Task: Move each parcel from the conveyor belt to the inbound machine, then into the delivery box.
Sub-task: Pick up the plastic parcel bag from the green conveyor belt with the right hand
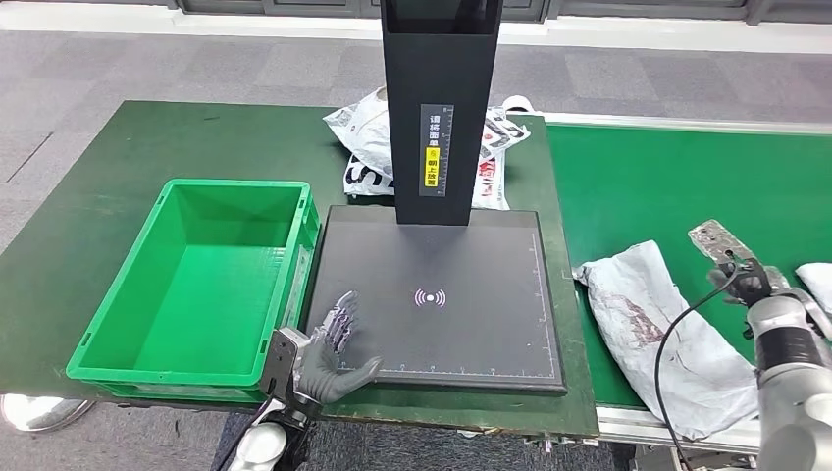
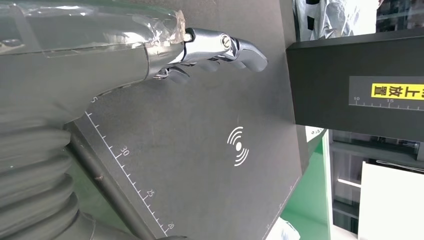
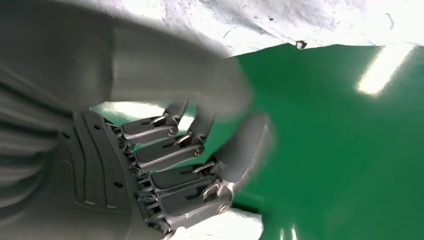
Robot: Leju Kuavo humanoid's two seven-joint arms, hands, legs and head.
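A crumpled grey-white parcel lies on the green conveyor belt, close to the belt's left edge. My right hand hovers just right of it. In the right wrist view that hand is blurred, its fingers curled toward the thumb with nothing in them, over the belt beside the parcel. My left hand lies spread and empty on the front-left corner of the inbound machine's black plate. The green delivery box to the left is empty.
The machine's black column rises at the back of the plate, with white printed bags on the table behind it. Another white parcel shows at the belt's right edge. Green table surrounds the box.
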